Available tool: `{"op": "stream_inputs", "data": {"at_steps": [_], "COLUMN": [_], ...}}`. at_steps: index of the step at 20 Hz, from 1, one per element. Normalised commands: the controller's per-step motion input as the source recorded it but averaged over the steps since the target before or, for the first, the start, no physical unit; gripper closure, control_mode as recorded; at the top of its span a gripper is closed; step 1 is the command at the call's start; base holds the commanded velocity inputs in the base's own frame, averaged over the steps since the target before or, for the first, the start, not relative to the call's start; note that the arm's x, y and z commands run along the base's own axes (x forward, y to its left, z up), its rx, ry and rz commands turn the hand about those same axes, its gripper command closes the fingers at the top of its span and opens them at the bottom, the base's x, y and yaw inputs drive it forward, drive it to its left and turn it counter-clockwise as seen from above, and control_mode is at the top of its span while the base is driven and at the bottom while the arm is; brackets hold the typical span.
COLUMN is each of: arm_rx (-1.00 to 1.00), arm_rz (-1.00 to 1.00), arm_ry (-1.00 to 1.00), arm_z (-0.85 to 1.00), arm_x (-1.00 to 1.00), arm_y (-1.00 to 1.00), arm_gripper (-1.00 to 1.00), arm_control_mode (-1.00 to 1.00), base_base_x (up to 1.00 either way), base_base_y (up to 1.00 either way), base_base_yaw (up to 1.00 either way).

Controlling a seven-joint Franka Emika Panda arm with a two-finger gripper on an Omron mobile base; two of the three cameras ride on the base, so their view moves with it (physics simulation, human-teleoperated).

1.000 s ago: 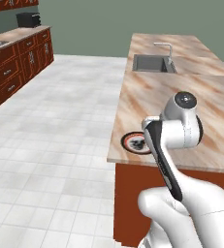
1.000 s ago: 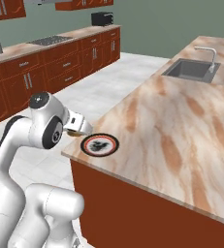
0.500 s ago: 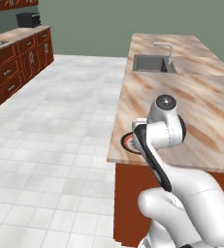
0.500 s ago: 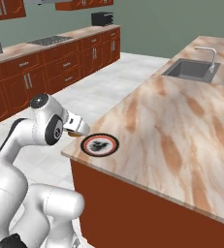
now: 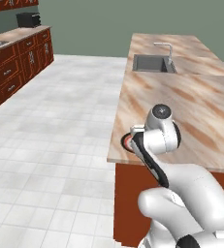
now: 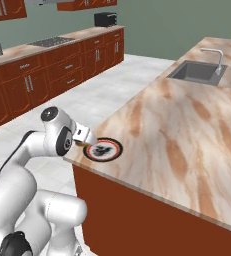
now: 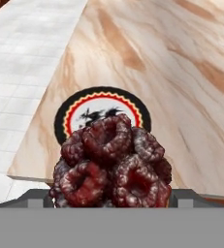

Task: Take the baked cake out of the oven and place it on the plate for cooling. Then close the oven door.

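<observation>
Marble-topped island counter carries a plate with a black, red and yellow rim at its near corner. In the hand view, the baked cake, a knobbly dark-red cluster, sits at 6 o'clock between the jaws of the gripper, which stand wide and grasp it by its flanks; the plate lies just beyond at 12 o'clock. Judged soft, light and crumbly: support low on opposite sides, minimal squeeze.
</observation>
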Motion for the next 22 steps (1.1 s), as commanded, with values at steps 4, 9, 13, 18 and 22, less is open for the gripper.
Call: {"op": "stream_inputs", "data": {"at_steps": [4,9,13,18,22], "arm_rx": [0.00,0.00,0.00,0.00,0.00], "arm_rz": [0.00,0.00,0.00,0.00,0.00], "arm_ry": [0.01,0.06,0.09,0.08,0.01], "arm_z": [-0.24,-0.15,-0.09,-0.22,-0.30], "arm_x": [0.31,0.31,0.32,0.26,0.32], "arm_y": [-0.05,-0.06,0.00,0.00,-0.02], "arm_gripper": [1.00,1.00,1.00,1.00,1.00], "arm_control_mode": [-1.00,-1.00,-1.00,-1.00,-1.00], "base_base_x": [0.00,0.00,0.00,0.00,0.00], "base_base_y": [0.00,0.00,0.00,0.00,0.00], "base_base_yaw": [0.00,0.00,0.00,0.00,0.00]}}
